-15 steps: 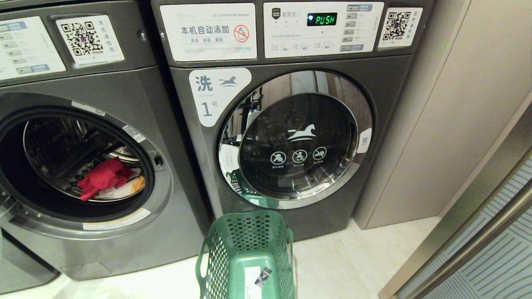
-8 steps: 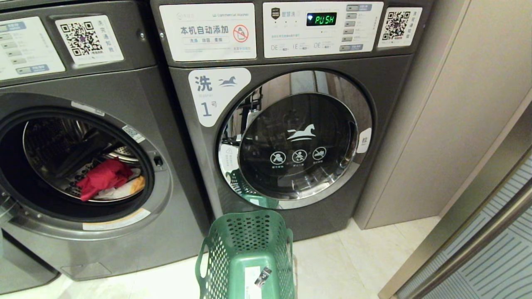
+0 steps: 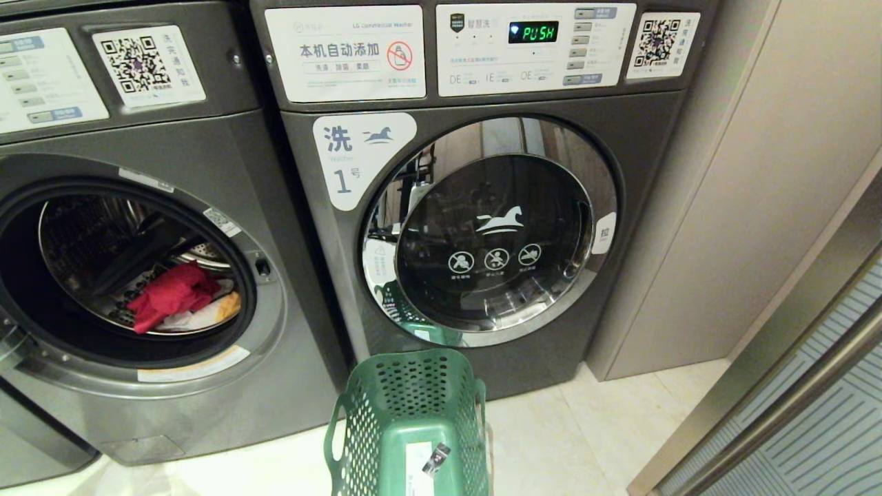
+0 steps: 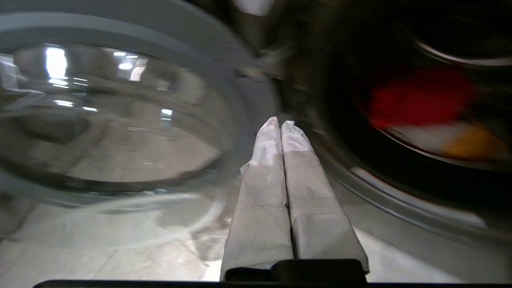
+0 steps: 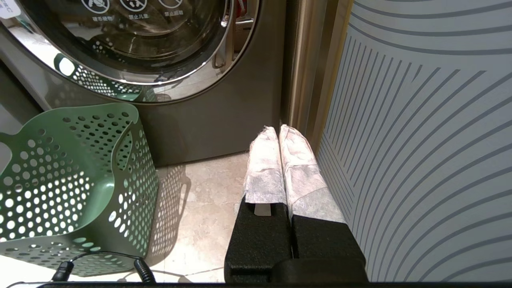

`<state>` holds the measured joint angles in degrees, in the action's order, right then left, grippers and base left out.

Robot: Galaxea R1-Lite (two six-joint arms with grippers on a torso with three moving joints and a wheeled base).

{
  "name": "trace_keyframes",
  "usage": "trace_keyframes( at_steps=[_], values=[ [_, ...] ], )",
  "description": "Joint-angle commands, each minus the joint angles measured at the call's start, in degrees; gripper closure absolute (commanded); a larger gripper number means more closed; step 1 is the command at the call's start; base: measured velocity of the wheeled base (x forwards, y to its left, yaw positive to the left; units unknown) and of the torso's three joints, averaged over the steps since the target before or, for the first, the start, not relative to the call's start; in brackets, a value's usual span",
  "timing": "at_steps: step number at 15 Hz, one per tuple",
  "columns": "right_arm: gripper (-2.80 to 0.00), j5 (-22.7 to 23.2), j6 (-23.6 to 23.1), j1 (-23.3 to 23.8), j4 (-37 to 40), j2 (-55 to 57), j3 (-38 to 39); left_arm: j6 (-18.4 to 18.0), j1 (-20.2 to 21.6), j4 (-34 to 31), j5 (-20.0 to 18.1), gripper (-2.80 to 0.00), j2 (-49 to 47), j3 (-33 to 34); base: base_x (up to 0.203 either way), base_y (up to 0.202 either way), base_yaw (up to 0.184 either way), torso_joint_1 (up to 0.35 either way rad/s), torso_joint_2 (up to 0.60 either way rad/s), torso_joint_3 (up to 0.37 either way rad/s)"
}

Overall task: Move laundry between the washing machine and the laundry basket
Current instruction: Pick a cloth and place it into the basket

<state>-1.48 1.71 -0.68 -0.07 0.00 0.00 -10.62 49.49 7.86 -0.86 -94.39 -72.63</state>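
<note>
Our left gripper (image 4: 281, 125), jaws pressed together and empty, points between the open glass door (image 4: 108, 120) and the washing machine (image 3: 138, 289) drum, where the laundry (image 3: 176, 296) lies well ahead. Only the right wrist view shows our right gripper (image 5: 279, 130), likewise closed and empty, beside the laundry basket (image 5: 80, 176).

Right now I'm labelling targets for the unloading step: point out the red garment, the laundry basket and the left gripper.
red garment (image 3: 172, 293), head view, middle of the crumpled cloth in the open drum.
laundry basket (image 3: 406, 393), head view, perforated far wall.
left gripper (image 4: 280, 124), left wrist view, between the shut fingertips.
</note>
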Motion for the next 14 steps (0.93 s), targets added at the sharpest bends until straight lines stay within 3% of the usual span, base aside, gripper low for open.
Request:
trace_keyframes(
  at_steps=[1, 5, 8, 10, 14],
  values=[
    [0.00, -0.02, 0.05, -0.02, -0.01, 0.09, 0.00, 0.81, -9.07, -0.03, -0.51, 0.00, 15.26, 11.24, 0.000, 0.000, 0.000, 0.000, 0.00, 0.000],
    [0.00, -0.02, 0.00, -0.02, -0.01, 0.09, 0.00, 2.82, -32.84, -0.12, -1.07, 0.00, 43.71, 47.05, 0.000, 0.000, 0.000, 0.000, 0.00, 0.000],
    [0.00, -0.02, -0.01, -0.02, -0.01, 0.09, 0.00, 2.68, -41.27, 0.02, -0.82, 0.00, 63.16, 66.05, 0.000, 0.000, 0.000, 0.000, 0.00, 0.000],
    [0.00, -0.02, 0.04, -0.02, -0.01, 0.09, 0.00, 2.38, -44.20, -3.54, -1.07, 0.00, 75.69, 70.41, 0.000, 0.000, 0.000, 0.000, 0.00, 0.000],
    [0.00, -0.02, 0.05, -0.02, -0.01, 0.09, 0.00, 2.07, -48.55, -6.86, -1.17, 0.00, 93.77, 72.20, 0.000, 0.000, 0.000, 0.000, 0.00, 0.000]
  ],
)
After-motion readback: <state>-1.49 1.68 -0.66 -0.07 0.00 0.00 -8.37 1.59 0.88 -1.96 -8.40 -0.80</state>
